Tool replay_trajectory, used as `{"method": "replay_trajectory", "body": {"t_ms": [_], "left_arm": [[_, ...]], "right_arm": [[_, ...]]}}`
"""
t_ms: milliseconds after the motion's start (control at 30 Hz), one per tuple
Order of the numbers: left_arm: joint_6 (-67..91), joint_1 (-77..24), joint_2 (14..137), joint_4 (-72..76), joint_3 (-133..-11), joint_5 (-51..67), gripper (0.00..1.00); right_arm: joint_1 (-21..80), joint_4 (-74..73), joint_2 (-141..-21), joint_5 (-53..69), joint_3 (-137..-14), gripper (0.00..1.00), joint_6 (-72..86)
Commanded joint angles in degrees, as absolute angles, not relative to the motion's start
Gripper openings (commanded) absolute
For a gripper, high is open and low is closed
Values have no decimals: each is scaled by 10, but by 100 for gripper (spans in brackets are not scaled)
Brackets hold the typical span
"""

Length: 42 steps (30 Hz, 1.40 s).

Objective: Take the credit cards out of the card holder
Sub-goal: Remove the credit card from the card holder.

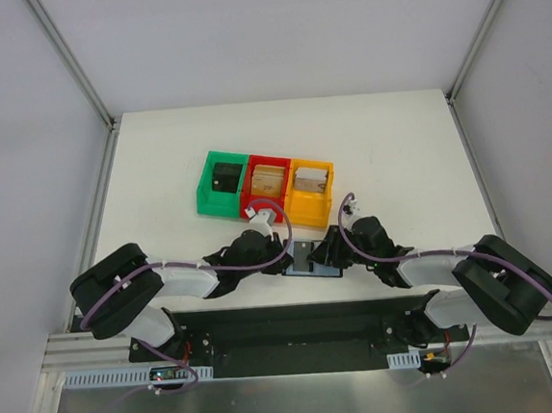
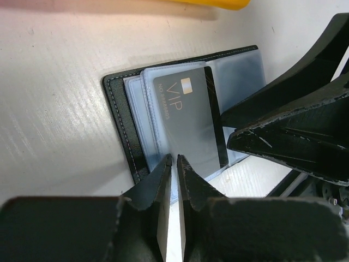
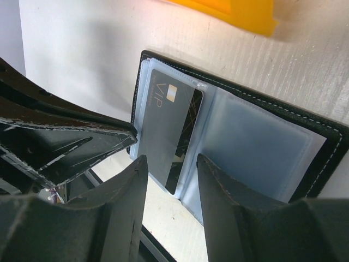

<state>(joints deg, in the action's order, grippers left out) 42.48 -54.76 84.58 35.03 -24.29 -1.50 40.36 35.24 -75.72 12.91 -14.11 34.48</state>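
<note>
Nearest my left wrist lens, the left gripper (image 2: 174, 159) sits almost closed at the near edge of the VIP card (image 2: 191, 120) in the open card holder (image 2: 117, 103). I can't tell if it pinches anything, so I'd catch the card alone. Right wrist: right gripper (image 3: 172, 158) parted over the fold, ready to pin it. Only overhead shows the wallet between both arms, bins (image 1: 264, 183) just beyond.

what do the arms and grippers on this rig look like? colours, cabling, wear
The left arm and right arm have white link shells between bulky black joint housings, with a purple cable looped along each. The left gripper and right gripper are black, with tapered wedge-shaped fingers whose edges are scuffed pale. No readable markings.
</note>
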Motion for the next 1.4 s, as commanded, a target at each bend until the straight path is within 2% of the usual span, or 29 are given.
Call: {"method": "replay_trajectory", "body": {"t_ms": [0,500,667,867,1367], "left_arm": [[430,-547,857,377,-250,-11,7],[443,-546,901,389,-248,-1,4],[444,-546,898,390,-241,-3,4],[446,-547,896,391,-236,-7,2],[464,-546,895,373,-229,-35,0]], "right_arm": [[401,364,-765,135,-139,44,338],[400,373,-760,146,-142,36,341],[400,374,-760,143,-137,30,342],[398,374,-762,142,-134,16,342],[386,374,-749,146,-116,8,340]]}}
